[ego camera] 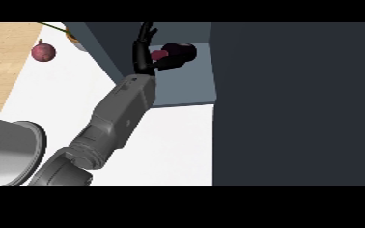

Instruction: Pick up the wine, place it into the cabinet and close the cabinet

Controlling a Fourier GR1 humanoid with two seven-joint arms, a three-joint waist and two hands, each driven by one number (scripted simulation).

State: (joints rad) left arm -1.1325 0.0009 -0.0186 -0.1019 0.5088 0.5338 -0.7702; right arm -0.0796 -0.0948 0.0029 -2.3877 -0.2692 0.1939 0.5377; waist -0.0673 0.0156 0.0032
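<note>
In the head view you see one grey forearm [118,121] rising from about seven o'clock toward twelve o'clock, ending in a black robot hand [146,53] inside the open cabinet [185,84]. Going by its place in the view, take it as your left robot hand. Its fingers [147,33] stand nearly straight, pointing toward twelve o'clock, and the thumb side reaches out toward three o'clock, where it meets the wine [178,52]. The wine shows as a dark maroon shape with a pinkish patch, lying on the cabinet's pale blue-grey floor near its back, at roughly twelve o'clock from the picture's centre. You cannot tell from here whether the thumb curls round the wine or only touches it, so the grip stays unclear.

The cabinet's dark door [285,106] fills the whole three o'clock side of the view, and it hides anything behind it. Your right robot hand does not show.

On the white tabletop [171,145], a round purple-red fruit [43,52] sits at about ten o'clock, well apart from the cabinet. A grey rounded bowl-like object [16,149] lies at the eight o'clock edge, just beside the forearm's elbow. A strip of light wood [14,63] borders the tabletop at nine to ten o'clock.
</note>
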